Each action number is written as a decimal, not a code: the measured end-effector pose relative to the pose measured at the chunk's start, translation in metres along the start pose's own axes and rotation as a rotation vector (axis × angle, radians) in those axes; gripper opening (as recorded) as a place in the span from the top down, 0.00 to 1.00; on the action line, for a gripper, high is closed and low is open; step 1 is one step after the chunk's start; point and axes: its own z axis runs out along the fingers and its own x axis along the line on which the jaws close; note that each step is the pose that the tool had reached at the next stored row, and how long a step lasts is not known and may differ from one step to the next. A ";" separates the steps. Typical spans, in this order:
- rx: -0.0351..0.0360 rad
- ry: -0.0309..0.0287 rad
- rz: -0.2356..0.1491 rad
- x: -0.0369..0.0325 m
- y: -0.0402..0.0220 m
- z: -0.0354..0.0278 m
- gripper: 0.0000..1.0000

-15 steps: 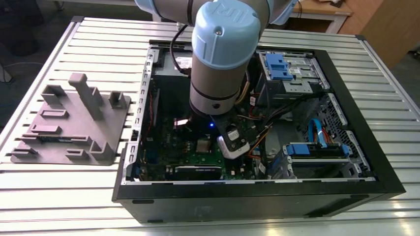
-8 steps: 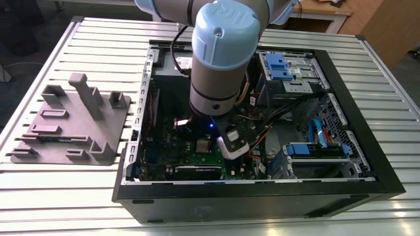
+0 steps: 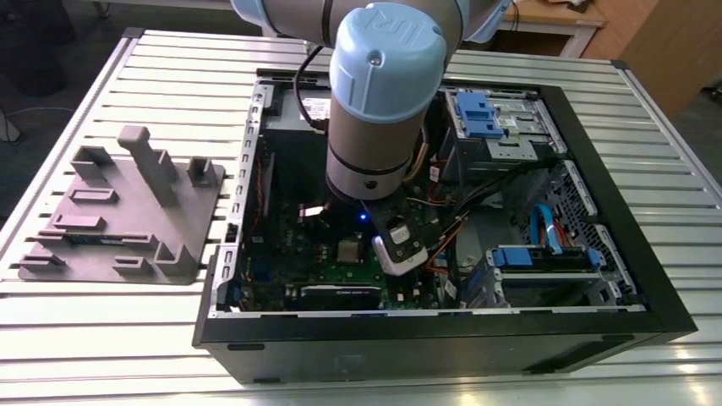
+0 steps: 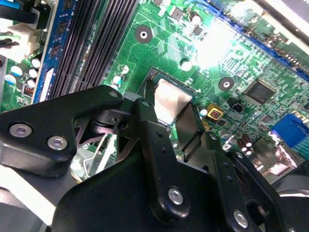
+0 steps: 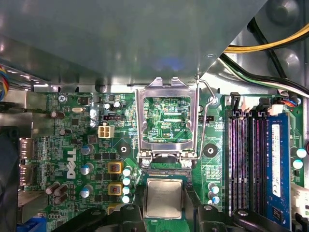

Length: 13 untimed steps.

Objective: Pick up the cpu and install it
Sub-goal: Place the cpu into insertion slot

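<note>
Black two-finger gripper (image 4: 169,107) clamps the small square silvery-topped cpu (image 5: 164,198) by two edges at the dark socket (image 5: 164,172) of the green motherboard (image 5: 72,145), at six o'clock of the pale blue-grey arm (image 3: 373,110) in the exterior view; any tilt or offset could, I judge, bend socket pins

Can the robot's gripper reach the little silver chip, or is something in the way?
Probably yes. The gripper is right at the cpu, and the socket bracket stands flipped open beside it, so nothing covers the chip. I can't tell whether it's gripping.
</note>
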 end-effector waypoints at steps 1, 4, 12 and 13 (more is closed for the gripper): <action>0.0000 0.0000 0.000 0.0000 0.0000 0.0000 0.55; 0.0003 0.0001 0.000 0.0000 0.0000 -0.0001 0.57; 0.0000 0.0000 0.000 0.0000 0.0000 0.0000 0.62; 0.0000 0.0000 0.000 0.0000 0.0000 0.0000 0.62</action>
